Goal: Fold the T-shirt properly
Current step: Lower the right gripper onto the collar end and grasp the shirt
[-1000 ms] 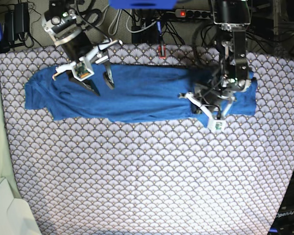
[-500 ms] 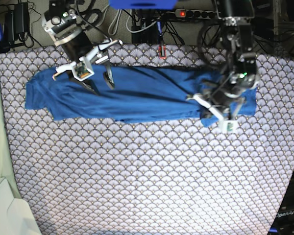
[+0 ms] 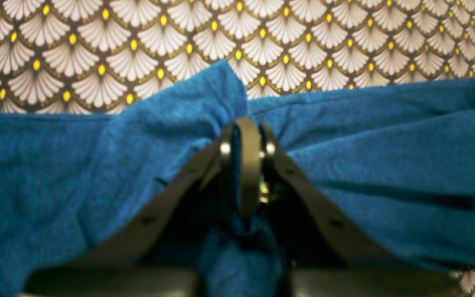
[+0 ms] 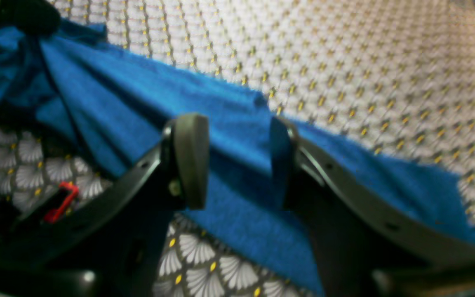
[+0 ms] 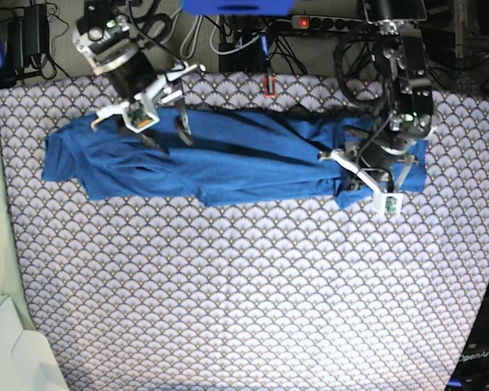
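T-shirt bunched, hiding left gripper tips

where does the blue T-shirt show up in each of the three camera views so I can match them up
Base: the T-shirt lies as a long band across the top of the scallop-patterned table cloth.
Left wrist: it fills the middle and bottom, bunched in the shut left gripper.
Right wrist: it runs diagonally from upper left to lower right, behind the open right gripper.
Shared landmark: the table cloth.
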`<move>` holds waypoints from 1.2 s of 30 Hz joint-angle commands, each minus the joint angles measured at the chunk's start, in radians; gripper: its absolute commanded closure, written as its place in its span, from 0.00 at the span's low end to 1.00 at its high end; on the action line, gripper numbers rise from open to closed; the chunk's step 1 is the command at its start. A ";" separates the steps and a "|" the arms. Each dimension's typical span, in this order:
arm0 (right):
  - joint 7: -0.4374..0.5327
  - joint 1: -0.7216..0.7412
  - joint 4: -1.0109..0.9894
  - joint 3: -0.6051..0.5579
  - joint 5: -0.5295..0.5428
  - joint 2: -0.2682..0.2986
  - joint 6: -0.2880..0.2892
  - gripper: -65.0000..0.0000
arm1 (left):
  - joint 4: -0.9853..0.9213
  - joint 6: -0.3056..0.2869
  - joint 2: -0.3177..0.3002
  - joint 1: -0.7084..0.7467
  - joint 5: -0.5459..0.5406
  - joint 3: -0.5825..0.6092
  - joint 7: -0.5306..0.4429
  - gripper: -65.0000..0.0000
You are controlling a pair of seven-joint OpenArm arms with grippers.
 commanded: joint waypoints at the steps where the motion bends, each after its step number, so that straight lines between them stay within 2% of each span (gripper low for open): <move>1: 0.025 -0.002 -0.009 -0.003 0.013 0.000 0.004 0.60 | 0.015 -0.003 -0.002 -0.015 -0.011 0.002 -0.016 0.99; 10: 0.023 0.087 -0.150 -0.014 0.013 -0.010 0.102 0.62 | 0.014 -0.002 -0.002 -0.018 -0.005 0.003 -0.016 0.99; 12: -0.004 0.119 -0.162 -0.037 0.011 -0.017 0.115 0.69 | 0.014 0.000 -0.002 -0.020 -0.003 0.003 -0.016 0.99; 15: -0.080 0.182 -0.165 -0.072 0.011 -0.020 0.115 0.87 | 0.014 0.000 -0.002 -0.021 -0.005 0.003 -0.016 0.99; 18: -0.159 0.235 -0.168 -0.107 0.011 -0.020 0.115 1.00 | 0.014 0.000 -0.002 -0.021 -0.003 0.003 -0.016 0.99; 23: -0.244 0.324 -0.202 -0.135 0.011 -0.019 0.115 1.00 | 0.014 0.002 -0.002 -0.020 -0.005 0.002 -0.016 0.99; 31: -0.241 0.413 -0.441 -0.130 0.013 0.007 0.115 1.00 | 0.014 0.002 -0.002 -0.018 -0.010 -0.001 -0.016 0.99; 36: -0.239 0.435 -0.509 -0.130 0.013 0.013 0.115 1.00 | 0.021 0.002 0.000 -0.014 -0.011 -0.003 -0.026 0.99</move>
